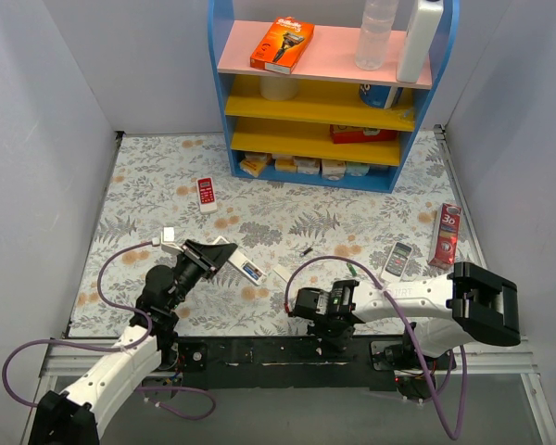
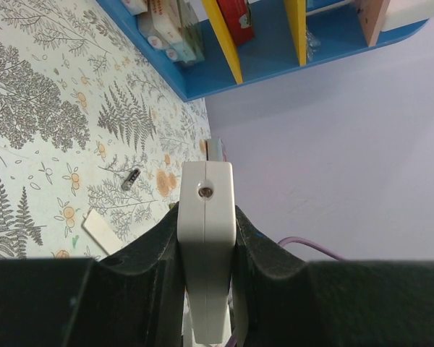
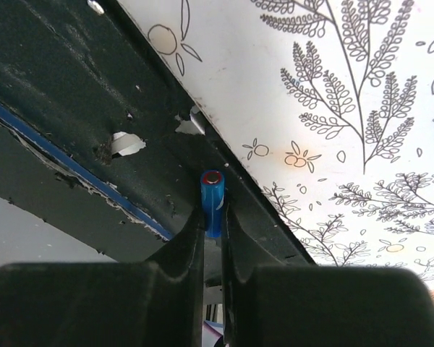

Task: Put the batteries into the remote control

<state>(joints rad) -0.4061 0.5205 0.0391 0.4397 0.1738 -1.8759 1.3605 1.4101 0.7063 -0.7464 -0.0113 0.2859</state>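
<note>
Here the remote control (image 1: 241,263) is off the worktop (image 1: 259,222). It is clamped in the left tool (image 1: 204,256) at the near left of the floral cover, with its long body reaching out to the right of the fingers. From the left wrist view it shows edge-on as a pale slab with one small screw, and the two black fingers (image 2: 148,253) press against both of its sides.

A blue battery (image 3: 213,196) with a red-ringed end shows just beyond the fingers of the right tool (image 3: 212,224), which are closed tightly. This battery is low at the near edge of the worktop, where the floral cover meets the dark frame. In the top view the right tool (image 1: 295,304) is near the remote control's free end but apart from it.

Between the two tools a white flat piece (image 2: 101,233) lies on the cover. A dark battery (image 1: 308,250) lies loose a little farther out, and a green battery (image 1: 350,269) lies to its right.

Farther out, a dark-faced remote (image 1: 398,260) and a red package (image 1: 447,234) lie at the right. A red-and-white remote (image 1: 206,195) lies to the left, near the blue shelf unit (image 1: 320,176) at the back, and an orange box (image 1: 283,44) sits on the unit's top shelf.
</note>
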